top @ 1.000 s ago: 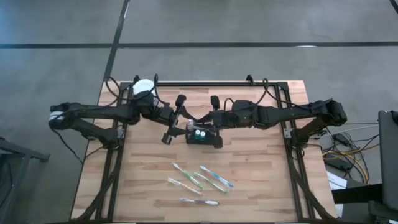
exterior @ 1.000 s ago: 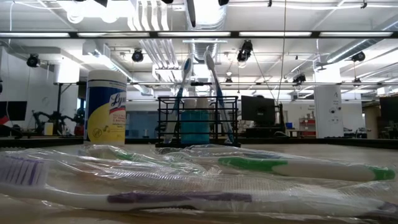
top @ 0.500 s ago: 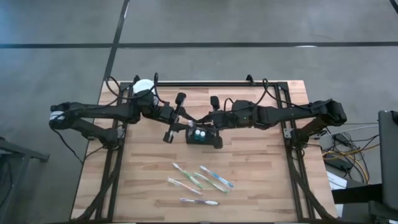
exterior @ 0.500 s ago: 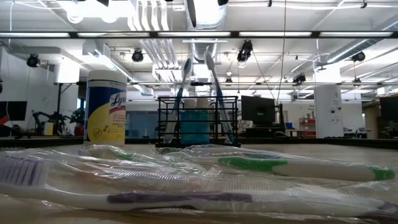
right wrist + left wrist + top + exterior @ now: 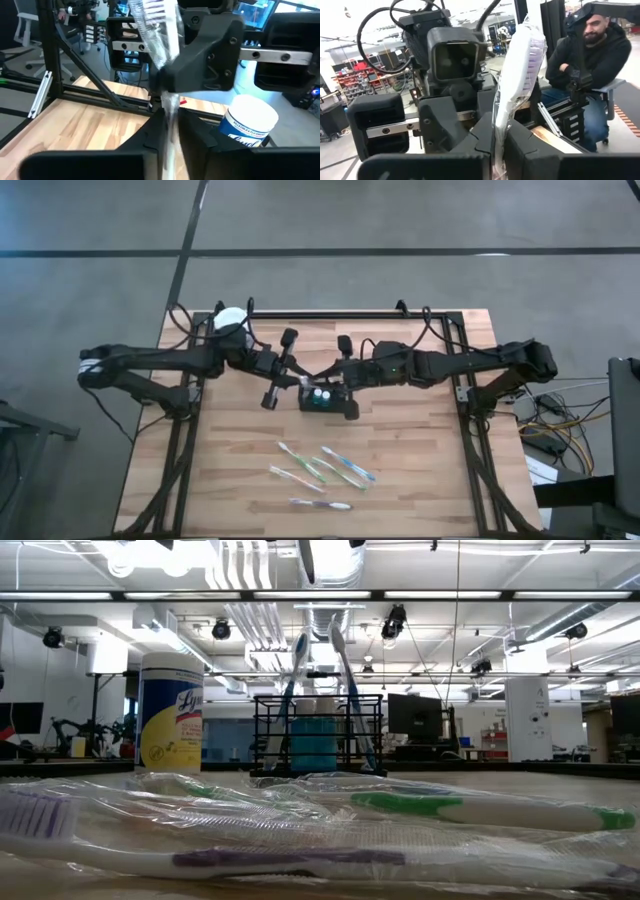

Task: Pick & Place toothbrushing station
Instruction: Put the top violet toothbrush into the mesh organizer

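Both grippers meet just above the toothbrushing station [image 5: 327, 400], left gripper [image 5: 300, 383] and right gripper [image 5: 322, 379] both clenching the same wrapped toothbrush [image 5: 517, 80]

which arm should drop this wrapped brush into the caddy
Left, probably. The right gripper and left gripper are both shut on the wrapped toothbrush, but the right one is starting to open, while the left has just closed.

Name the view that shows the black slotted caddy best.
Low view: the caddy stands side-on, openwork walls and upright toothbrushes clear. High view shows only its top, crowded by both grippers. Neither wrist view shows it.
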You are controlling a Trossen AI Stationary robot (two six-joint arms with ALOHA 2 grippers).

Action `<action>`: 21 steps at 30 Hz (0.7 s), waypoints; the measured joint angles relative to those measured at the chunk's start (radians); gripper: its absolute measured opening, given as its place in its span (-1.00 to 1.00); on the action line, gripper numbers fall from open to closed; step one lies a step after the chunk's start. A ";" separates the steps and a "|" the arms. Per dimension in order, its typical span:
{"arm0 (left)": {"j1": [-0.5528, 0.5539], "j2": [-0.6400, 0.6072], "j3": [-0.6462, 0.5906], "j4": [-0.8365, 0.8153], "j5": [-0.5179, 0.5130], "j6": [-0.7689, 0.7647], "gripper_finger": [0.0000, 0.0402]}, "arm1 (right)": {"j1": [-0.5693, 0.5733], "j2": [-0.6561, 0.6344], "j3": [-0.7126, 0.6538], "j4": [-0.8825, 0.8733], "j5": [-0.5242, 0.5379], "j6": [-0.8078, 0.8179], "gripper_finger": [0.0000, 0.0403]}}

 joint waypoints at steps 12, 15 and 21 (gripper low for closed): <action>-0.004 -0.283 -0.002 -0.282 -0.113 0.021 -0.90 | -0.004 -0.208 0.000 -0.185 0.021 0.047 -0.16; -0.004 -0.383 -0.008 -0.400 -0.163 0.026 -0.90 | 0.005 -0.287 -0.011 -0.254 0.065 0.057 -0.24; -0.004 -0.562 -0.032 -0.553 -0.234 0.025 -0.90 | 0.015 -0.468 -0.111 -0.262 0.061 0.077 -0.70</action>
